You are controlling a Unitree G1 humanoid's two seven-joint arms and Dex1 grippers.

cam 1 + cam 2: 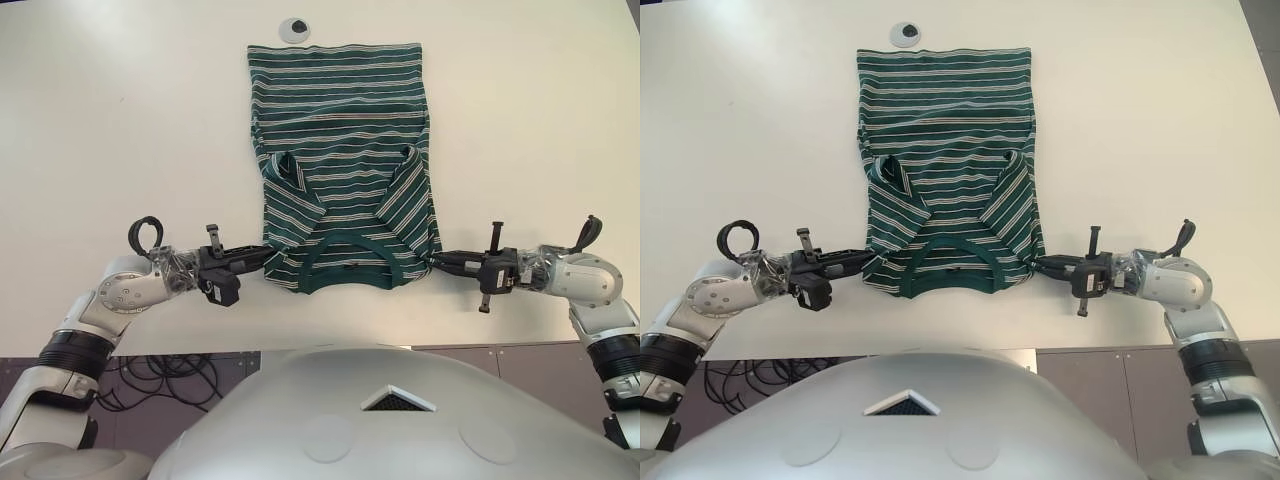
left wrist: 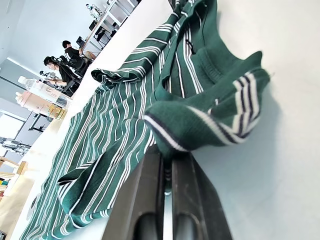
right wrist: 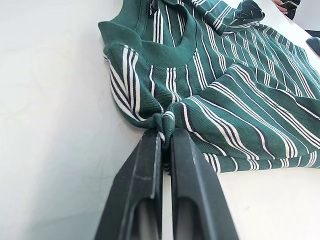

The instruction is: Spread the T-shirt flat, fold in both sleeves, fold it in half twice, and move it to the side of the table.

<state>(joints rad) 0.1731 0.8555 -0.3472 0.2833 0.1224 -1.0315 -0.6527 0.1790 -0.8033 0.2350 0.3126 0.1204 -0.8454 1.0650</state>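
A green T-shirt point(image 1: 340, 150) with white stripes lies flat on the white table point(image 1: 120, 150), collar toward me, both sleeves folded in over the chest. My left gripper point(image 1: 266, 251) is shut on the shirt's near left shoulder corner point(image 2: 200, 125). My right gripper point(image 1: 432, 262) is shut on the near right shoulder corner point(image 3: 162, 120). Both sit low at the table surface, close to the front edge.
A small round white object point(image 1: 294, 30) with a dark centre lies just beyond the shirt's far hem. Bare table stretches to the left and right of the shirt. The table's front edge point(image 1: 200, 350) runs right below both grippers.
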